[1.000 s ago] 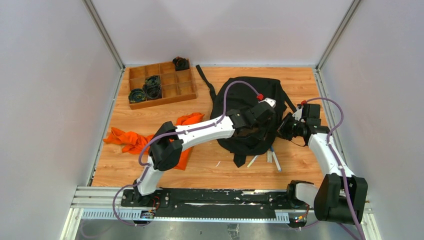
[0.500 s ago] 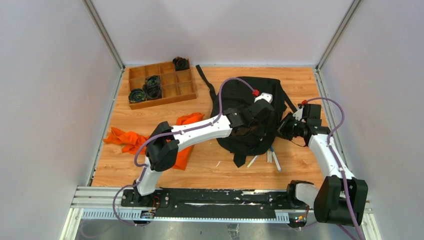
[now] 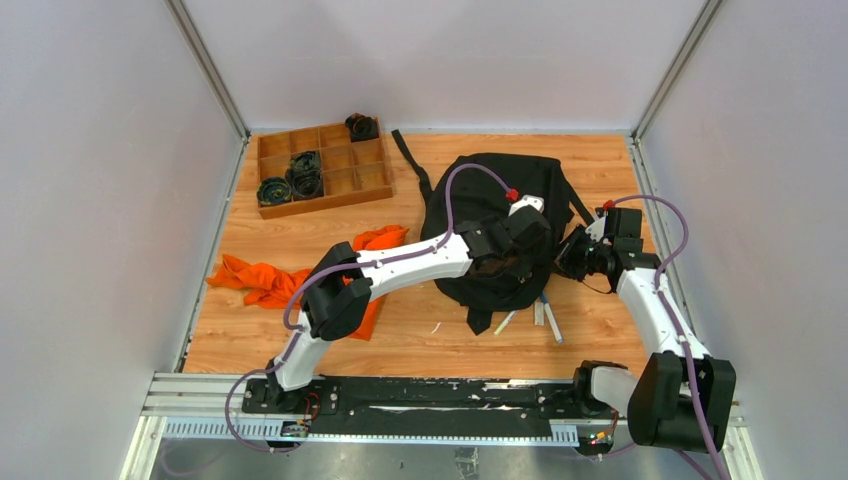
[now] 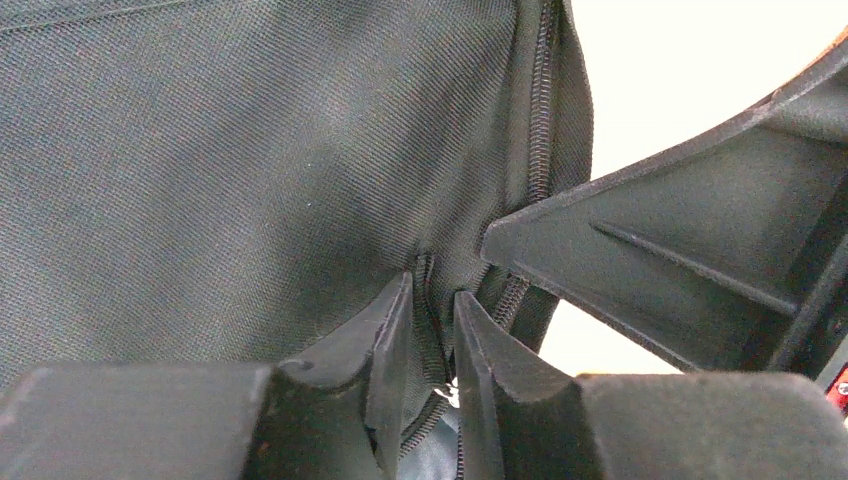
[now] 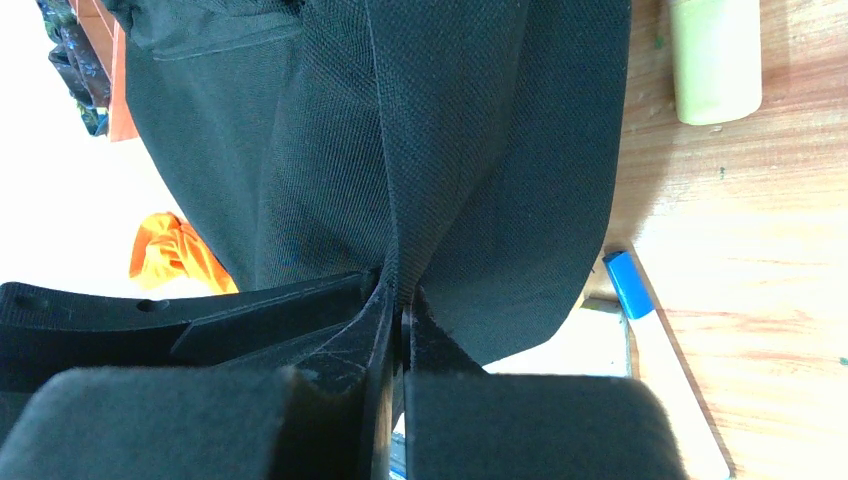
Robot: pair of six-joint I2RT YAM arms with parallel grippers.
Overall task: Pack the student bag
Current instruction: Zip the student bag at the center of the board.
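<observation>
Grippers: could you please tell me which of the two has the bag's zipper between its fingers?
The left gripper: zipper teeth of the student bag run between its fingers. The right gripper pinches only a plain fabric fold.

We stretch our left arm [image 3: 400, 262] far across to the right, left gripper [image 4: 432, 290] narrowed onto a zipper fold of the student bag [image 4: 200, 150], our right arm [image 3: 650, 305] angled inward, right gripper [image 5: 402, 300] pinched tight on its fabric
</observation>
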